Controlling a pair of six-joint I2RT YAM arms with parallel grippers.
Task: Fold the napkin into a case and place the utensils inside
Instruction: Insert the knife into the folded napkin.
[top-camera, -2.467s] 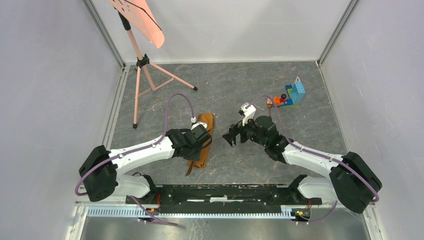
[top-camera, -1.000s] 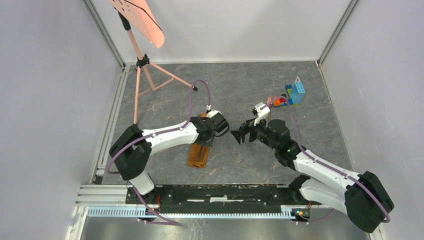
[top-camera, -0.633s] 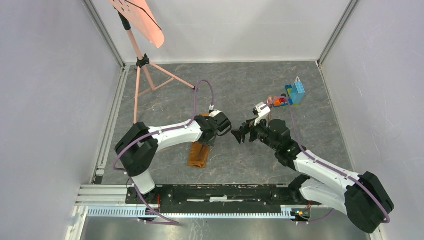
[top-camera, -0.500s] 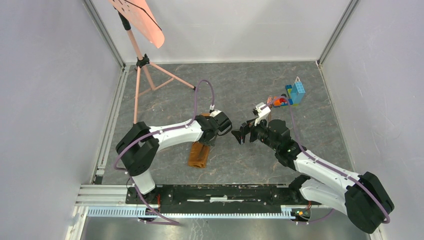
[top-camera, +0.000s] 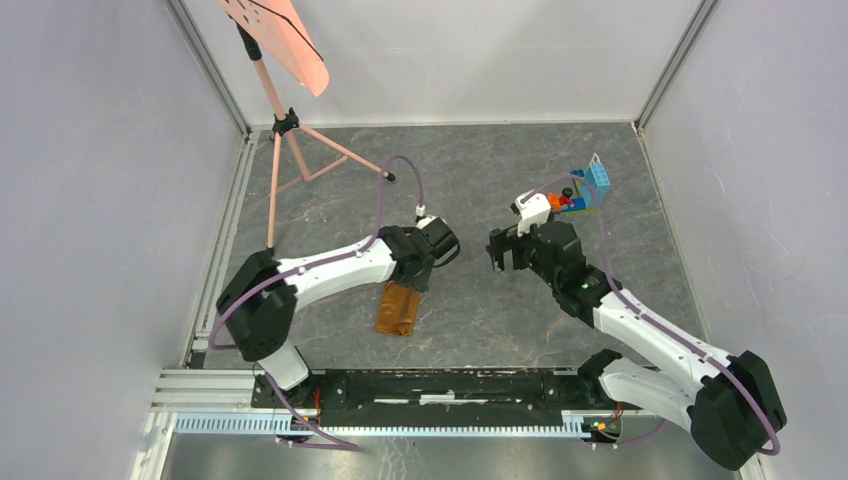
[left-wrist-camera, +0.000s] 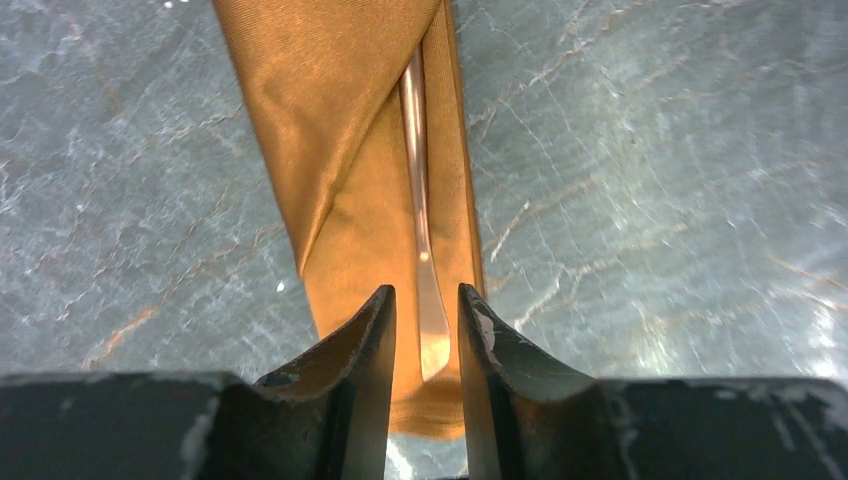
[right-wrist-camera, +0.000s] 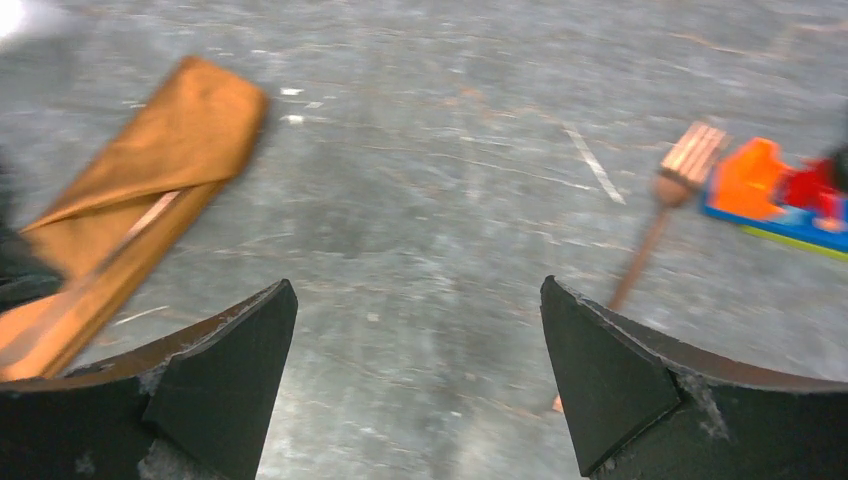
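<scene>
Napkin (left-wrist-camera: 350, 150) folded on grey marbled table (top-camera: 480, 170), pale walls (top-camera: 450, 60) — left claw (left-wrist-camera: 425, 295) slightly parted astride knife (left-wrist-camera: 415, 130); right claw (right-wrist-camera: 416, 283) spread.

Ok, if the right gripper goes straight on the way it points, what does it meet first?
Probably bare table: the right gripper points into the gap between the napkin and the fork. The fork's handle lies close by one fingertip, though depth is unclear.

Pink sheet (top-camera: 290, 40) on tripod stand (top-camera: 285, 150); toy bricks (top-camera: 588, 190) well apart
</scene>
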